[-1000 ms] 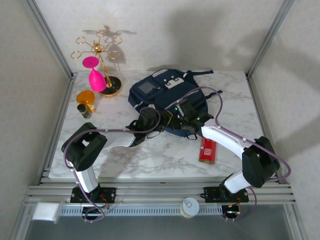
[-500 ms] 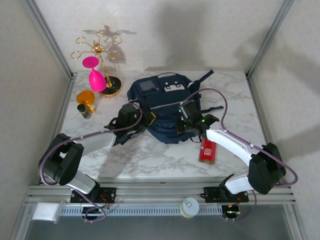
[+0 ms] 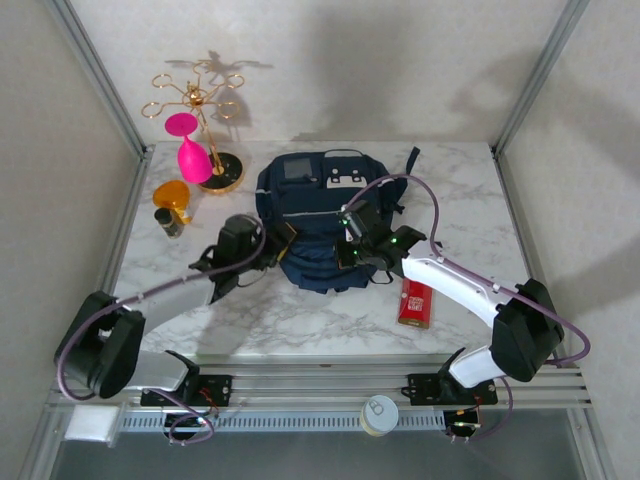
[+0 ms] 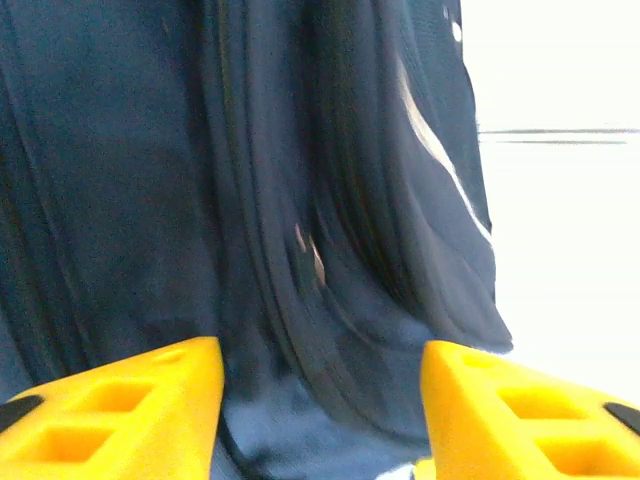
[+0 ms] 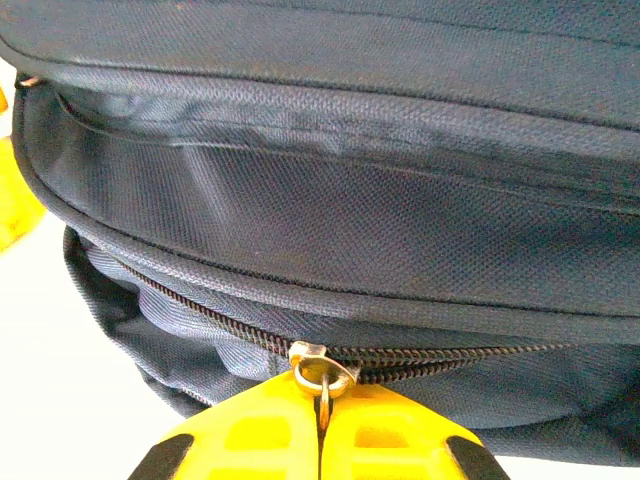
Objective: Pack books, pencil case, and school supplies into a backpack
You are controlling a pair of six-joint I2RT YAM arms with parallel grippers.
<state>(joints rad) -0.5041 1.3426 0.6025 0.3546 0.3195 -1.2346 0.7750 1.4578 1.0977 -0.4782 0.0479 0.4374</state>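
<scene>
Where everything rests: a white marble-patterned table (image 3: 300, 310) with a metal rail along its near edge.
Room: plain pale walls on three sides, with slim metal posts rising at the back corners.
Backpack, count: one navy backpack (image 3: 315, 200), lying mid-table towards the back with its grey-trimmed pockets facing up.
School supplies, count: one red pack (image 3: 416, 302), flat on the marble just beside the backpack's near right corner, close to the right forearm.
Other things, one of each: a gold wire stand (image 3: 205, 120) at the back left carrying one pink wine glass; an orange object (image 3: 172, 193) and a dark bottle (image 3: 168, 222) close together near the left edge.
Arms, count: two, both reaching to the backpack's near end.
Left gripper (image 3: 283, 237): at the bag's near left side, jaws standing apart with nothing held.
Right gripper (image 3: 347, 240): at the bag's near edge, fingers pressed together on the zipper pull (image 5: 320, 370).
Top view alone gives: the whole layout, the red pack, the stand and the walls.
Left wrist view alone gives: yellow fingers (image 4: 110, 410) set wide, folded navy fabric close ahead of them, and bright table to the right.
Right wrist view alone gives: the metal pull pinched between yellow fingertips (image 5: 260, 440), with dark zip teeth running to either side of it.
</scene>
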